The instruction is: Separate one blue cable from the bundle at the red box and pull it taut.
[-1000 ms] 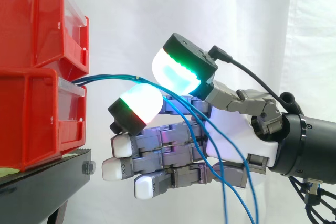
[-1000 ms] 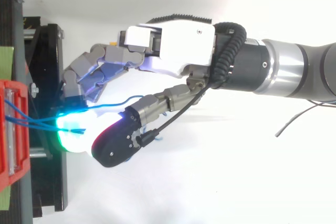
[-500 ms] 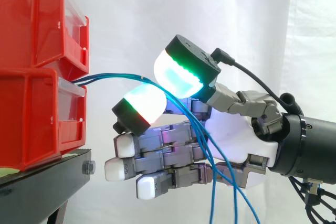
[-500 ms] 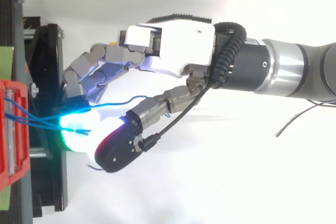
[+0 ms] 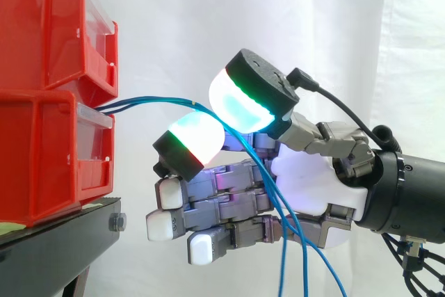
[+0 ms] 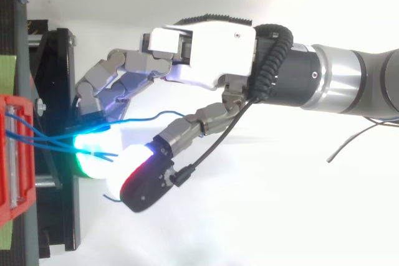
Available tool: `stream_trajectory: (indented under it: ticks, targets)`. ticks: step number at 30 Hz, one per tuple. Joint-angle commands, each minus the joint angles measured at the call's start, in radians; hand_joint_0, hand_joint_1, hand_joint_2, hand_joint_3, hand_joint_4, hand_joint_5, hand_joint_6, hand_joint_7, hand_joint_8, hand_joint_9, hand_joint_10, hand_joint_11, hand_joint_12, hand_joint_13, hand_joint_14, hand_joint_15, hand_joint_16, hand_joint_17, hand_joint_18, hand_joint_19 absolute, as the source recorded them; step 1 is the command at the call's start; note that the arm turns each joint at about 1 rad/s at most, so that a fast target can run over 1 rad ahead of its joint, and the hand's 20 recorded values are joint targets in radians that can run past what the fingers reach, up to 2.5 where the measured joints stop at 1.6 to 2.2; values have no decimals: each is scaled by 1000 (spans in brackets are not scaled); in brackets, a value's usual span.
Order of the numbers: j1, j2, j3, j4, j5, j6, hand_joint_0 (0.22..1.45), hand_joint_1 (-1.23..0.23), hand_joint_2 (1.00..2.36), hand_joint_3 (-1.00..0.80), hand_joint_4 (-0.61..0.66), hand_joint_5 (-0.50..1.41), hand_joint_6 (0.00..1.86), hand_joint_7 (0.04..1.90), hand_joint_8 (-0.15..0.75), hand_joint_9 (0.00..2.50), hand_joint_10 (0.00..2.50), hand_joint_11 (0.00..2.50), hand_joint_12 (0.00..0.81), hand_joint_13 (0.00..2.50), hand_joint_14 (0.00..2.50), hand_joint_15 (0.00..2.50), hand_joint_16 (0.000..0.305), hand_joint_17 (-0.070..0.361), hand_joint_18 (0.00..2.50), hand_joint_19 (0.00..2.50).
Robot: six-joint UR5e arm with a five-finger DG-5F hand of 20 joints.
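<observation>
The hand (image 5: 313,189) reaches in from the right with its palm side-on to the side camera. Most of its fingers lie bent, stacked and pointing left toward the bins. The thumb and one finger curl toward each other above them, and their glowing cyan-green pads (image 5: 198,137) close narrowly on the blue cables (image 5: 149,101), which pass between the two. The lower fingertips glow plain white and touch nothing.

From the top view, the hand (image 6: 212,48) stops just short of the bins. The cables (image 6: 50,138) span the gap over the black stand (image 6: 59,60), and one strand loops off toward the thumb.

The cables leave the front of the lower red bin (image 5: 42,158) and rise in a shallow arc to the pinch, not drawn straight. They then fall across the palm and hang loose below the hand. An upper red bin (image 5: 49,26) sits stacked on the lower one, both on the black stand before the white curtain (image 5: 208,12).
</observation>
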Motion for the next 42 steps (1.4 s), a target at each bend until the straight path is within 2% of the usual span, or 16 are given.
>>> stream_trajectory:
  ticks: [1, 7, 9, 10, 12, 14, 15, 17, 19, 23, 26, 28, 29, 37, 40, 42]
  targets:
    - [0, 0, 0, -2, 0, -1, 500, -908, 1000, -500, 136, -184, 927, 963, 326, 855, 25, 885, 360, 766, 19, 457, 50, 111, 790, 600]
    - [0, 0, 0, -4, 0, -9, 442, -904, 1000, -500, 155, -182, 921, 943, 342, 870, 24, 883, 377, 782, 17, 468, 54, 121, 824, 595]
    - [-1, 0, 0, -4, 0, -9, 424, -755, 1000, -500, 169, -179, 914, 910, 350, 884, 22, 868, 388, 790, 16, 470, 56, 126, 840, 603]
    - [0, 0, 0, -4, -2, -9, 429, -734, 1000, -500, 169, -179, 914, 902, 348, 885, 23, 872, 386, 788, 18, 468, 56, 125, 837, 604]
    - [0, 0, 0, -4, -2, -10, 464, -534, 1000, -500, 156, -177, 905, 898, 340, 898, 23, 859, 372, 786, 17, 469, 53, 119, 817, 619]
    - [0, 0, 0, -4, -2, -12, 539, -358, 1000, -500, 129, -171, 881, 945, 315, 900, 26, 848, 350, 774, 19, 474, 48, 107, 771, 660]
    - [-1, 0, 0, -4, -2, -12, 588, -336, 1000, -500, 115, -170, 874, 957, 310, 900, 23, 843, 341, 767, 19, 488, 46, 103, 753, 680]
    - [-1, 0, 0, -2, 0, -15, 621, -383, 1000, -494, 100, -169, 866, 981, 309, 901, 26, 855, 340, 766, 18, 500, 46, 103, 750, 693]
    - [0, 0, 0, -2, 0, -18, 616, -447, 1009, -408, 104, -171, 864, 994, 311, 899, 26, 859, 345, 762, 19, 507, 46, 103, 744, 695]
    - [0, 0, 0, -2, 0, -18, 598, -666, 1015, -309, 115, -185, 875, 1024, 315, 870, 27, 892, 352, 756, 19, 509, 47, 105, 739, 704]
    - [0, 0, 0, -4, 0, -18, 620, -772, 1011, -372, 107, -192, 884, 1025, 309, 843, 27, 896, 350, 753, 19, 514, 47, 105, 738, 696]
    - [0, 0, 0, -2, 0, -18, 631, -792, 1009, -405, 102, -193, 886, 1016, 305, 838, 27, 901, 350, 752, 19, 517, 47, 105, 739, 685]
    - [-1, 0, 0, -2, 0, -18, 667, -841, 1000, -499, 104, -196, 895, 1003, 305, 841, 28, 911, 348, 752, 21, 509, 46, 104, 747, 674]
    - [0, 0, 0, -2, 0, -19, 688, -938, 1000, -500, 105, -187, 911, 1008, 297, 873, 28, 930, 338, 776, 20, 501, 45, 102, 794, 628]
    - [0, 0, 0, -4, 0, -24, 652, -954, 1000, -500, 102, -186, 913, 1002, 296, 885, 28, 938, 334, 780, 21, 502, 45, 102, 797, 627]
    - [0, 0, 0, -4, 0, -24, 577, -956, 1000, -500, 108, -184, 915, 991, 299, 889, 28, 939, 340, 784, 21, 516, 46, 104, 802, 641]
